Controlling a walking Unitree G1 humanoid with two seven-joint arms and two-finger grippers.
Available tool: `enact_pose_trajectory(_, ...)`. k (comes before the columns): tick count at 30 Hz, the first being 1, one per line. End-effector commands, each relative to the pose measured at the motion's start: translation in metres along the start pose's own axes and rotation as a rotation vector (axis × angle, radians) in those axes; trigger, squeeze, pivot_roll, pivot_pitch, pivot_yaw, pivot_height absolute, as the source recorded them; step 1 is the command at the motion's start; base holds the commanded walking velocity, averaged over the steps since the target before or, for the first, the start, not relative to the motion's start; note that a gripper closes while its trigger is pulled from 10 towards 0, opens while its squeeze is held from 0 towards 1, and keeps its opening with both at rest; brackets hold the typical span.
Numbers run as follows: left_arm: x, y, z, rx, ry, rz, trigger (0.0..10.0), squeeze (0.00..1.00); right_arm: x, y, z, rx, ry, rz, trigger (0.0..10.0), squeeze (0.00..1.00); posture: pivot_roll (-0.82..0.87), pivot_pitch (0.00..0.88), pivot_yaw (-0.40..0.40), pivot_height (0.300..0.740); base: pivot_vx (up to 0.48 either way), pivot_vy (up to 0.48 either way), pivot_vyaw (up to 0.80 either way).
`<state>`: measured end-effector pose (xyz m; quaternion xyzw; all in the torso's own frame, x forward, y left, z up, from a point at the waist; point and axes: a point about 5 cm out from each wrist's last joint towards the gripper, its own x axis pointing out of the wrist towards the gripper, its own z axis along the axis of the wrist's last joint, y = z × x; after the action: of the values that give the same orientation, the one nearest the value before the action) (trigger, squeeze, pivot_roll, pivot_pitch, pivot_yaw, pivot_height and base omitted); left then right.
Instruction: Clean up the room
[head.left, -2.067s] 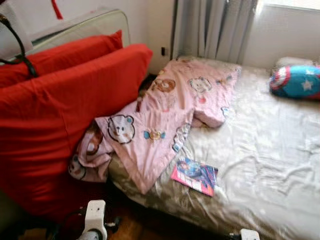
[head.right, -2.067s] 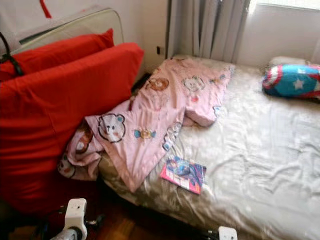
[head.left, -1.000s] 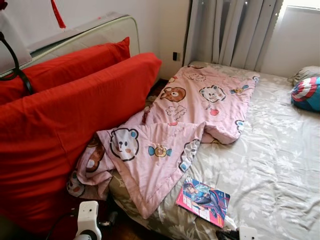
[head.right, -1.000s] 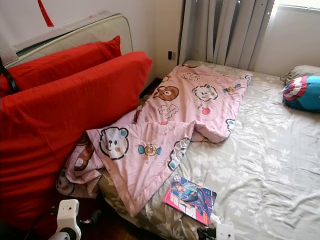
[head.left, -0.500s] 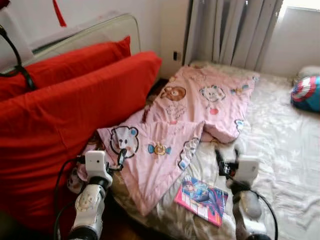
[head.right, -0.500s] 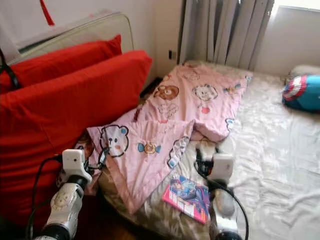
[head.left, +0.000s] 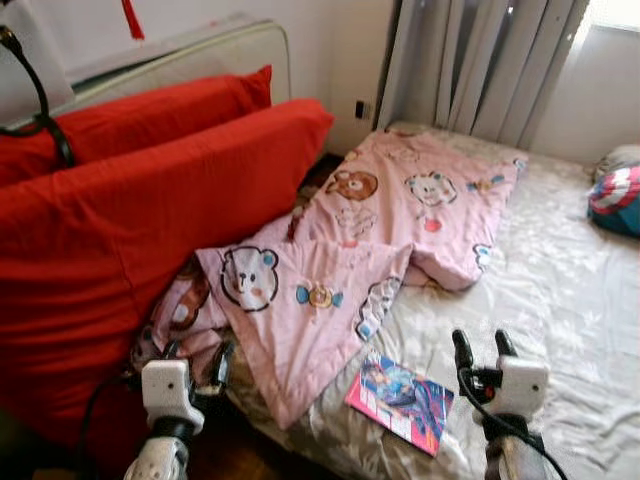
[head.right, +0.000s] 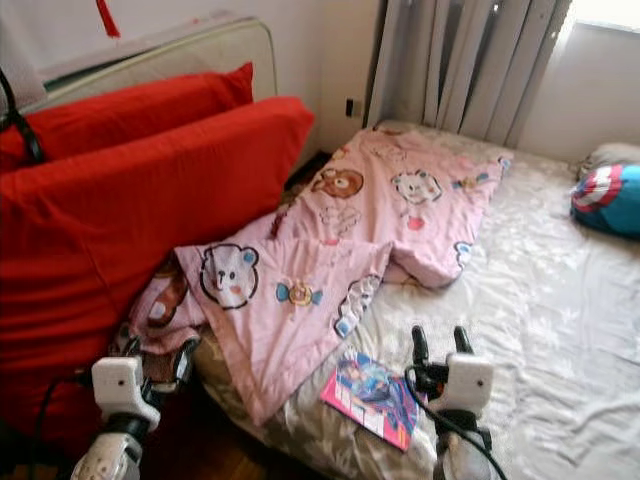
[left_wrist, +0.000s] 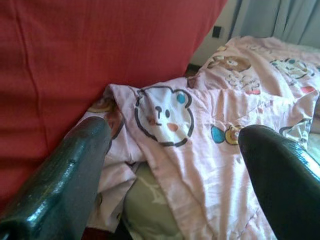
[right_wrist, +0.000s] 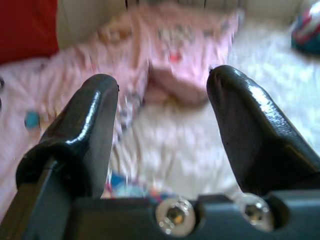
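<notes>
A pink blanket (head.left: 380, 240) printed with bears lies crumpled across the left side of the bed, one corner hanging over the edge. A colourful comic book (head.left: 400, 402) lies flat on the grey flowered sheet (head.left: 560, 290) near the front edge. My left gripper (head.left: 198, 350) is open, low beside the hanging blanket corner, which the left wrist view shows as the bear-print blanket (left_wrist: 200, 150) between my fingers (left_wrist: 60, 175). My right gripper (head.left: 481, 340) is open above the sheet, just right of the comic book and not touching it. The right wrist view is blurred.
Two big red cushions (head.left: 120, 220) lean against a pale headboard (head.left: 200, 55) on the left, close to the bed. A blue star-shield pillow (head.left: 615, 200) lies at the far right. Grey curtains (head.left: 470, 60) hang behind. A strip of dark wooden floor (head.left: 230, 455) shows below the bed edge.
Both arms rose from the picture's bottom edge to stand over the bed's front, then dropped back somewhat. The camera shifted slightly. Blanket and book lie as before.
</notes>
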<state>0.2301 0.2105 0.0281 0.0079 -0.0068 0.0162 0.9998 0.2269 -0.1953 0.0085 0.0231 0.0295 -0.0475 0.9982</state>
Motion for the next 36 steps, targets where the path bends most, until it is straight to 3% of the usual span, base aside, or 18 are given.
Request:
enact_pose_trajectory(1,0.007,-0.002,0.006,-0.004,-0.007,-0.011,10.0,0.00,0.001,0.002,0.000,-0.021,0.014,0.002,10.0,0.00,-0.11,0.043,-0.039,0.720,0.000,0.000,0.00)
enact_pose_trajectory(7,0.010,-0.005,0.011,-0.007,0.001,-0.032,10.0,0.00,-0.001,0.002,0.002,-0.025,0.021,-0.014,10.0,0.00,-0.12,0.090,-0.038,0.685,0.000,0.000,0.00)
enact_pose_trajectory(36,-0.002,-0.009,0.012,-0.022,0.074,-0.046,10.0,0.00,-0.002,0.007,-0.011,0.015,0.144,-0.026,10.0,0.00,-0.10,0.165,-0.041,0.660,0.000,0.000,0.00)
